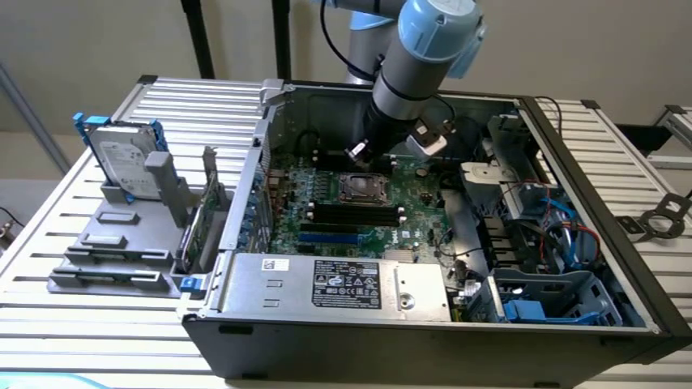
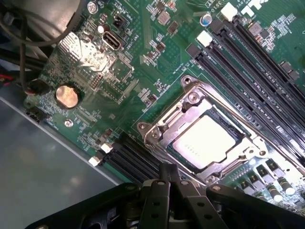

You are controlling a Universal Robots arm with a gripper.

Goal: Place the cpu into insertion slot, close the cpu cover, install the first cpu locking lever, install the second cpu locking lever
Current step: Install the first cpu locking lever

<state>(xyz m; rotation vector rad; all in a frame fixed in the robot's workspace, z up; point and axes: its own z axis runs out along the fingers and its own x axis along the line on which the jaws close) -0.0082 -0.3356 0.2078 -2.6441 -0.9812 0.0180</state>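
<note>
At the exterior view's left, a grey plastic drive rack [image 1: 119, 243] with a silver hard drive [image 1: 125, 158] stands outside the open black metal computer case [image 1: 433, 348] and has no part in this step. Moving right, the green motherboard [image 1: 292, 203] lies flat in the case behind a silver labelled box [image 1: 335, 284]. On it the cpu [image 2: 205, 141], a small flat square chip with a silvery-grey top, sits in its socket. The cpu cover [image 2: 190, 100], a thin square silver metal frame, appears to lie down around the chip. Placing and closing therefore look done, and the work seems to be at the locking levers. The black gripper [image 2: 170, 188] on the pale blue and grey arm [image 1: 427, 49] has its fingers pressed together and empty. It hangs just beside one corner of the socket, over a bank of black memory slots [image 2: 128, 155]. Work on a lever calls for a fine push with the closed tips against a thin wire, kept clear of the chip. The levers are hard to pick out against the shiny frame, so I cannot tell whether either is latched, nor whether the tips touch anything. Further right, blue and red cables [image 1: 562, 235] crowd the case.
</note>
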